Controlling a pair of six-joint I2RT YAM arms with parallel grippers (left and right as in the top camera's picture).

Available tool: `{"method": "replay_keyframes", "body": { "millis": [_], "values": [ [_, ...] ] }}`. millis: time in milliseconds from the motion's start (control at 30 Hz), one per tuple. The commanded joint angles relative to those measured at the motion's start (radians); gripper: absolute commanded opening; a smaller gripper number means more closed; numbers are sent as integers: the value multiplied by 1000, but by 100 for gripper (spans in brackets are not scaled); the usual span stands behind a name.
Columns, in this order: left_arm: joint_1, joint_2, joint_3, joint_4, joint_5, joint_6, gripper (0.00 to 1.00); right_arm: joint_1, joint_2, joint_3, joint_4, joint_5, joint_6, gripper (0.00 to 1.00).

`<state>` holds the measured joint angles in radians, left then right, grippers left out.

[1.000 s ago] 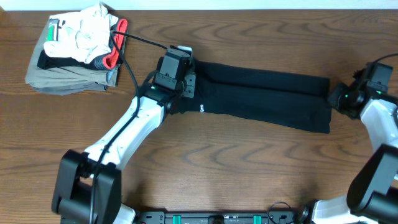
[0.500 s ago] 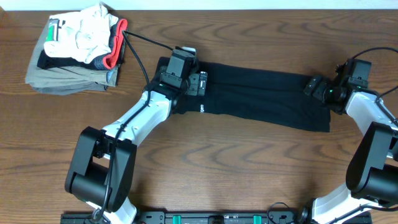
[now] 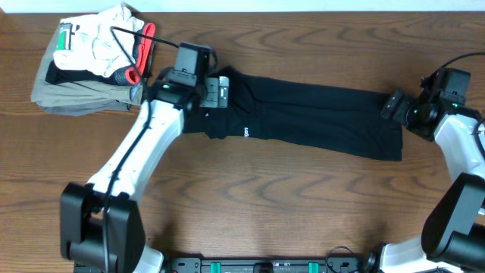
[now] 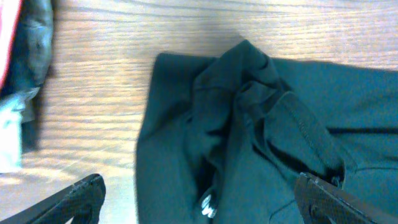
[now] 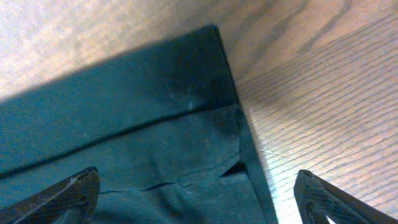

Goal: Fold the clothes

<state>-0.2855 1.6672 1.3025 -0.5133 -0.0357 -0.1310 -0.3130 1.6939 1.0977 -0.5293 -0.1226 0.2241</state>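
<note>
Overhead: black top laid out as a long narrow band across the tabletop, already doubled lengthwise. Collar end to the left, near the stack of folded garments; hem end to the right. Small white logo showing toward the left end.

Changed within the last few seconds: both ends let go. Left gripper, a few seconds ago clamped on the collar end, now with jaws spread wide and empty, hanging over the bunched collar and shifted a little toward the stack. Right gripper, likewise pinched shut at the hem a few seconds ago, now with jaws fully apart, holding nothing, poised over the hem corner.

From the right wrist view: layered edges at that corner lying flat and fairly square. From the left wrist view: collar end rumpled, folds heaped on one another, not flat.

Judged from this: lengthwise fold set down and released, so that step looks done; crosswise fold not yet made. Next probably a fresh grip on one end, to carry it over the other. Rumpled collar worth smoothing first, otherwise a lumpy packet.
</note>
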Motion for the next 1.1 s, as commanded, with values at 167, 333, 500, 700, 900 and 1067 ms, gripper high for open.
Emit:
{"method": "replay_keyframes", "body": {
  "millis": [167, 333, 500, 700, 900, 1067],
  "values": [
    [71, -14, 13, -115, -18, -2, 98, -5, 94, 8, 14, 21, -137, 88],
    [101, -14, 13, -129, -18, -2, 98, 6, 148, 7, 40, 72, -145, 80],
    [111, -14, 13, -138, -18, -1, 98, 8, 217, 7, 59, 78, -152, 66],
    [111, -14, 13, -146, -18, -1, 98, 14, 256, 7, 32, 69, -130, 46],
    [110, -14, 12, -158, -18, -1, 98, 3, 256, 7, 6, 54, -83, 8],
    [111, -14, 12, -156, -18, -1, 98, -62, 255, 14, 31, 13, -84, 1]
  ]
}}
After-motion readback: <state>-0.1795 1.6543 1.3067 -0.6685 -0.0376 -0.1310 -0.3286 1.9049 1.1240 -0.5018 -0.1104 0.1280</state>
